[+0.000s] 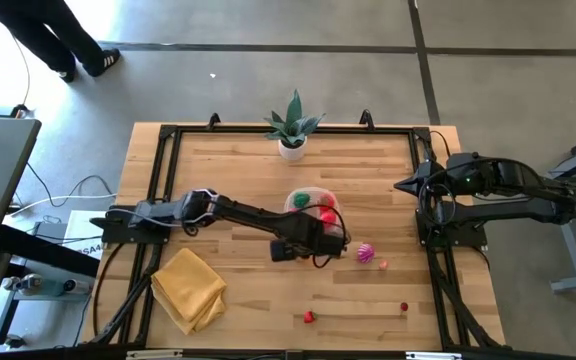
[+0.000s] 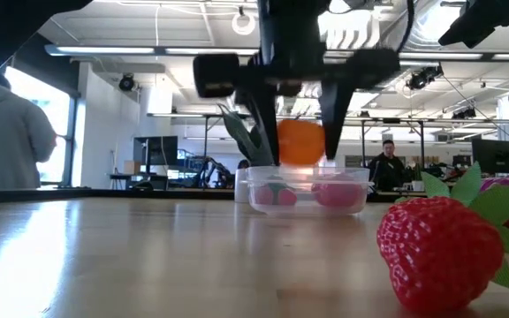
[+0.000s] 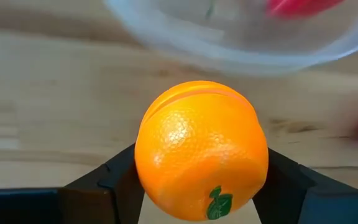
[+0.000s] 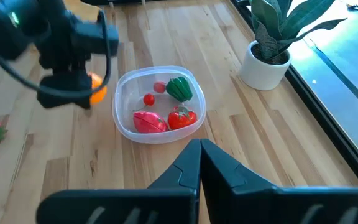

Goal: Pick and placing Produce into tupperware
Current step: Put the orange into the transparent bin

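Observation:
My left gripper [image 2: 300, 155] hangs over the table's middle, shut on an orange toy fruit [image 3: 201, 152], just on the near side of the clear tub [image 1: 308, 193]. The tub [image 4: 124, 118] rests on its base and holds a green pepper [image 4: 179, 88] and several red pieces. A magenta piece [image 1: 365, 252], a small pink one [image 1: 383, 264] and two red pieces [image 1: 309, 317] lie on the wood. A strawberry [image 2: 440, 252] lies close to the low camera. My right gripper [image 4: 199, 149] waits shut at the table's right edge. My left gripper pinches the orange between its two fingers [image 3: 114, 177], one on each opposite side of the fruit [image 3: 143, 168]. The fingers [image 2: 263, 124] come from above, pointing down. The orange [image 2: 300, 141] is lifted clear of the table, at about the height of the tub's rim.
A potted green plant [image 1: 293, 130] stands at the far edge behind the tub. A folded yellow cloth [image 1: 188, 288] lies near the left front corner. A black frame [image 1: 163, 180] borders the tabletop. A person's legs [image 1: 58, 40] show on the floor beyond the table.

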